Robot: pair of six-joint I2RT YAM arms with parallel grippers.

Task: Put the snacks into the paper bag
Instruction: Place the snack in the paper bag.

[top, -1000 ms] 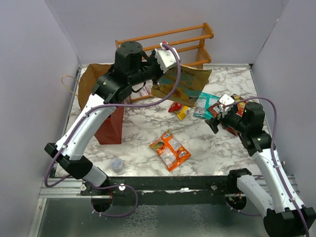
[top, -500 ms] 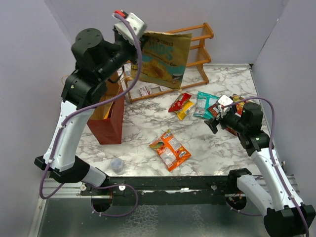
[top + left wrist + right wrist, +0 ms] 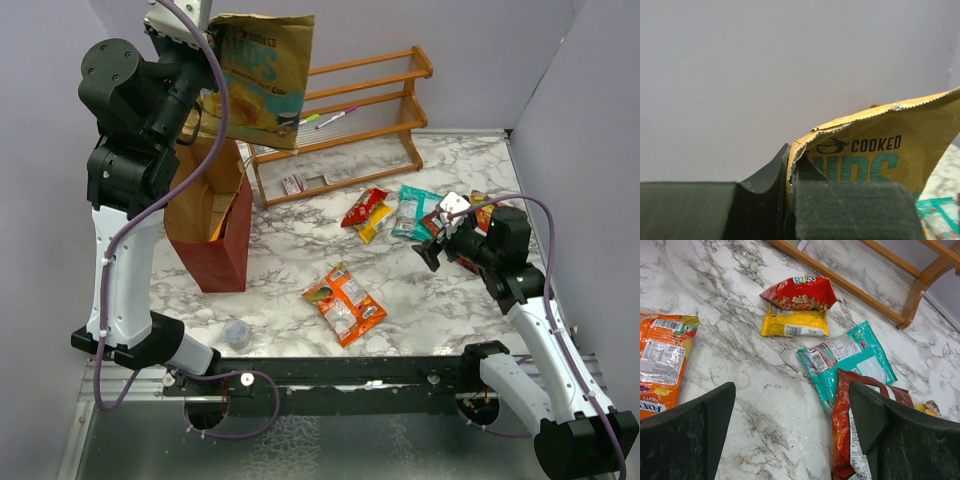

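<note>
My left gripper (image 3: 207, 28) is raised high at the back left, shut on the top corner of a large gold-orange chip bag (image 3: 262, 75). The chip bag hangs above and just behind the open dark-red paper bag (image 3: 222, 250). In the left wrist view the fingers pinch the bag's crimped edge (image 3: 805, 145). My right gripper (image 3: 438, 246) is open and empty, low over the table. In the right wrist view its jaws stand wide apart, beside a dark-red packet (image 3: 850, 430). Teal (image 3: 845, 360), red (image 3: 807, 292), yellow (image 3: 795, 326) and orange (image 3: 662, 365) packets lie on the marble.
A wooden slatted rack (image 3: 350, 100) stands at the back with two marker pens (image 3: 330, 117) on it. A small clear cup (image 3: 236, 333) sits near the front left. Grey walls close in the table on three sides.
My left arm has swung up and to the left, carrying the gold chip bag from in front of the rack to above the paper bag. The right arm has barely moved.
</note>
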